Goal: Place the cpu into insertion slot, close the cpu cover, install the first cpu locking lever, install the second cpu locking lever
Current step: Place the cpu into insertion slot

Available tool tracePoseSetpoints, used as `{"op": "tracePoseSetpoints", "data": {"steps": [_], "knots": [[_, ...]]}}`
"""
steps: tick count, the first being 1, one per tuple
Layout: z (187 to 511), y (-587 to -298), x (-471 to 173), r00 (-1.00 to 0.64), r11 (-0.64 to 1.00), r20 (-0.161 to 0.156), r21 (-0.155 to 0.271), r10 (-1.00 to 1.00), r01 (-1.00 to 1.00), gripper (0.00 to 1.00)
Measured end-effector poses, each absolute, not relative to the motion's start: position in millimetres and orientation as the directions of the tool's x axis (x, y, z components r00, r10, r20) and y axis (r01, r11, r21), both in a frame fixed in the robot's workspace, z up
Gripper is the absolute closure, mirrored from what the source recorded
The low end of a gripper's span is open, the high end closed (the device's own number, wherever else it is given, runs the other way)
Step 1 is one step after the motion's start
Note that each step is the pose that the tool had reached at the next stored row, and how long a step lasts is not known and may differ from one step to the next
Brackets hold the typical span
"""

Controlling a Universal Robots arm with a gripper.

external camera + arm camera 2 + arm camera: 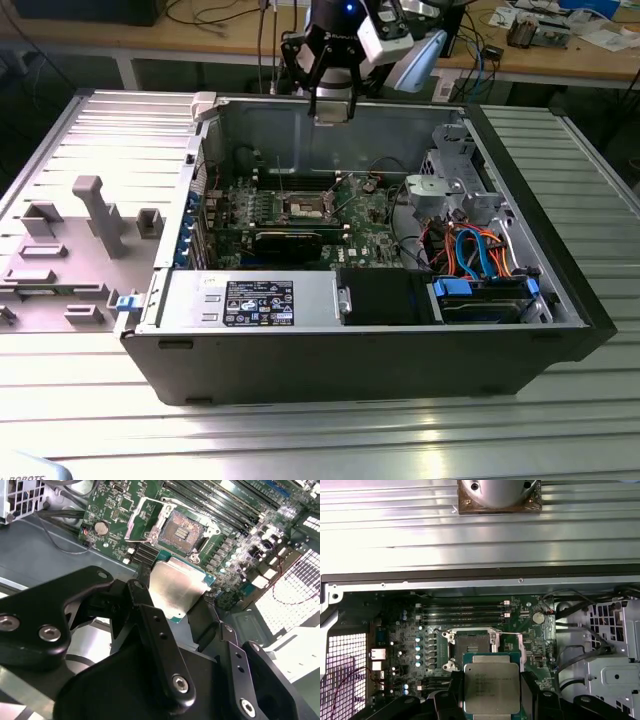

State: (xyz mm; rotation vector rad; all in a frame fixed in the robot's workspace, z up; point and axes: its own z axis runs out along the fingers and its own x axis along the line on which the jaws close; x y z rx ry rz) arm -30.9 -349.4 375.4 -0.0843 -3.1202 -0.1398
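My gripper [331, 108] hangs above the open computer case, over its back wall, shut on the cpu [333, 112]. In both wrist views the cpu [175, 587] [491, 687] is a silver-topped square on a green base, pinched between the black fingers [150, 630]. Below it on the green motherboard [365, 225] lies the insertion slot [303, 207] [181, 530] [470, 647], its dark centre uncovered. The cpu cover [143, 521] is swung open on the coin-battery side of the slot. The cpu is well clear of the slot.
A black card [290, 241] lies across the board just in front of the slot. The drive cage [455, 185] and orange and blue cables [480, 255] fill the exterior view's right of the case. A grey fixture block [95, 215] sits on the table outside the case, at the exterior view's left.
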Motion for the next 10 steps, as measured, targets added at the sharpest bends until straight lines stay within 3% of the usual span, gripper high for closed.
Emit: {"op": "tracePoseSetpoints", "data": {"steps": [10], "knots": [[373.5,-349.4,-36.8,-0.994,0.990,0.019,0.089,0.107,0.109,0.46]]}}
